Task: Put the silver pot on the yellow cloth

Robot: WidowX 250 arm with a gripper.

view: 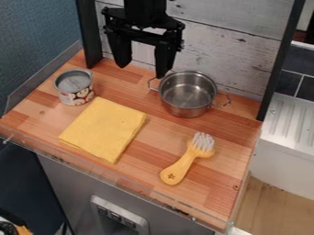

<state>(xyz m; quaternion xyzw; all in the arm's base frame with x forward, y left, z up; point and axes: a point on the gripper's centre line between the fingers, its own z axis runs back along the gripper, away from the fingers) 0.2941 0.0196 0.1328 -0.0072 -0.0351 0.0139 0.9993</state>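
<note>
The silver two-handled pot [187, 94] stands upright, lidless, right of upper centre; the flat, folded yellow cloth [104, 129] lies left of centre, apart from it.

So the bench [153, 140] is striped wood, kinda reddish brown. There's an open can [75, 92] upright near the left edge, towards the back left corner. The yellow cloth [104, 128] lies flat between that and the front edge. The silver pot [187, 96] sits upright by the back edge, apart from the cloth, and a yellow brush [184, 163] lies nearer the right edge, bristles up.
</note>
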